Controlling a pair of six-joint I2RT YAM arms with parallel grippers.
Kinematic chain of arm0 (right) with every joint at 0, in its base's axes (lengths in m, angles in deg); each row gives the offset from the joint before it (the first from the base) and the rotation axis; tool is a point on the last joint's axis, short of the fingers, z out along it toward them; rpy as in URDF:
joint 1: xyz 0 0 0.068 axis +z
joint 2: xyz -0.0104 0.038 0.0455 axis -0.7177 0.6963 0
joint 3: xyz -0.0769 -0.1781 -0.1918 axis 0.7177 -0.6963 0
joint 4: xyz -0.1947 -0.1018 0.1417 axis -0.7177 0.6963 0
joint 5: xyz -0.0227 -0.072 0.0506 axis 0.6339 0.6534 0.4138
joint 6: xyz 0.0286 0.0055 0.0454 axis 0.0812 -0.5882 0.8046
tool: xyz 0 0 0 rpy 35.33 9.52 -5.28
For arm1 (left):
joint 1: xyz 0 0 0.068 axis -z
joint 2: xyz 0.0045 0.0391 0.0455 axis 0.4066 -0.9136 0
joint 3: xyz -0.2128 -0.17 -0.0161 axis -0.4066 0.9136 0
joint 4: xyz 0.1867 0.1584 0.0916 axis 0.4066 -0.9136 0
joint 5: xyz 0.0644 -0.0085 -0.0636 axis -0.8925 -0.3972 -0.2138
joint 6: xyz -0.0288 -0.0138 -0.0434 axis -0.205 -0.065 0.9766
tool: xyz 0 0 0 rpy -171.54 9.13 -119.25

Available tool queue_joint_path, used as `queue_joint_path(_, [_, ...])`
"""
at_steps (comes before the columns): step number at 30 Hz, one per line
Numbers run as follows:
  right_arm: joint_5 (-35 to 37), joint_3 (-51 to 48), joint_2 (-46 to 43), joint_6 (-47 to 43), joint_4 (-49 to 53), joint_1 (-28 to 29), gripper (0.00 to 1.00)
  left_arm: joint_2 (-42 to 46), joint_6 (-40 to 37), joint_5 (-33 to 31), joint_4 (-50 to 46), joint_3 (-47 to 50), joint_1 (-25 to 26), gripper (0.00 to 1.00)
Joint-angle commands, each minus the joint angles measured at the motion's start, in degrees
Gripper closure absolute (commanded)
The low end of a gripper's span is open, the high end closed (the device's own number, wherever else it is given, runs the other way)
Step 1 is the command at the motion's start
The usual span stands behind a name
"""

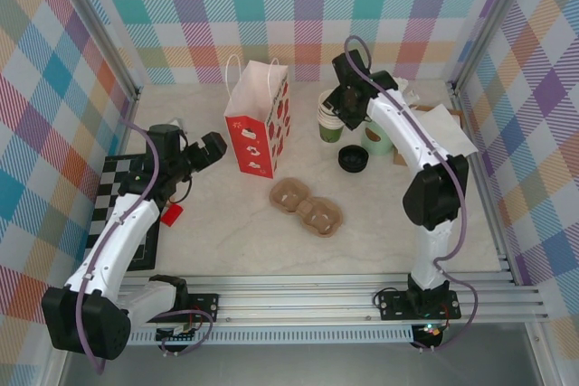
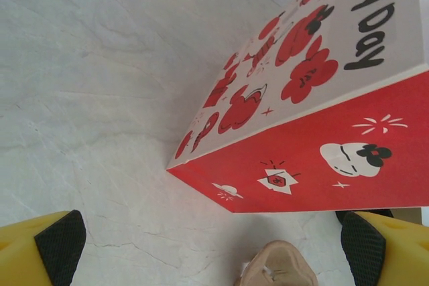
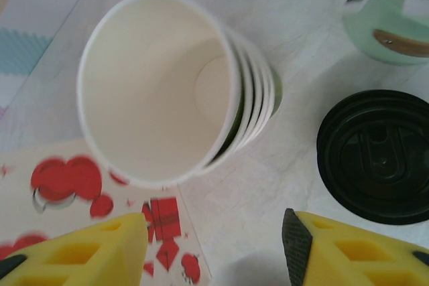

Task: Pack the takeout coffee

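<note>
A stack of lidless cream-and-green cups [image 1: 329,121] stands right of the red-and-white paper bag [image 1: 258,128]. My right gripper [image 1: 347,113] hovers just above that stack. In the right wrist view the top cup's white mouth [image 3: 157,85] lies just beyond the yellow fingers [image 3: 348,249]. That right gripper [image 3: 214,246] is open, with bare table between its pads. A round black lid [image 1: 353,159] [image 3: 377,155] sits to the stack's right; whether the takeout coffee's cup stands under it I cannot tell. My left gripper [image 1: 215,145] [image 2: 211,249] is open beside the bag's [image 2: 322,152] left face.
A brown pulp cup carrier [image 1: 308,206] [image 2: 278,269] lies in front of the bag. A mint-green pot [image 1: 378,139] [image 3: 385,28] stands behind the lid, with white paper [image 1: 443,128] at the right wall. A checkered board [image 1: 122,196] and a small red piece [image 1: 171,214] lie at the left.
</note>
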Motion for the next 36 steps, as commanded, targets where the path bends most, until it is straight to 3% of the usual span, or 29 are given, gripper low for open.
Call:
queue_joint_path(1, [5.04, 5.17, 3.48, 6.68, 4.69, -0.12, 0.43, -0.18, 1.07, -2.27, 1.13, 0.49, 0.28, 0.00])
queue_joint_path(6, [6.99, 12.62, 8.65, 6.85, 6.61, -0.12, 0.47, -1.45, 0.37, -2.73, -0.23, 0.06, 0.29, 0.00])
queue_joint_path(9, [5.99, 14.73, 10.63, 7.36, 7.51, -0.13, 0.55, -1.66, 0.19, -3.29, -0.49, -0.08, 0.29, 0.00])
queue_joint_path(13, [4.74, 14.87, 11.64, 8.12, 7.46, -0.13, 0.68, -1.81, -0.36, -4.46, -0.66, -0.17, 0.28, 0.00])
queue_joint_path(31, [3.77, 14.74, 8.41, 5.57, 6.61, -0.21, 1.00, -2.23, 0.22, -6.85, -1.61, -0.41, 0.33, 0.00])
queue_joint_path(36, [0.48, 14.73, 7.37, 6.41, 6.92, -1.06, 1.00, -2.29, 0.94, -7.92, -2.42, -1.17, 0.31, 0.00])
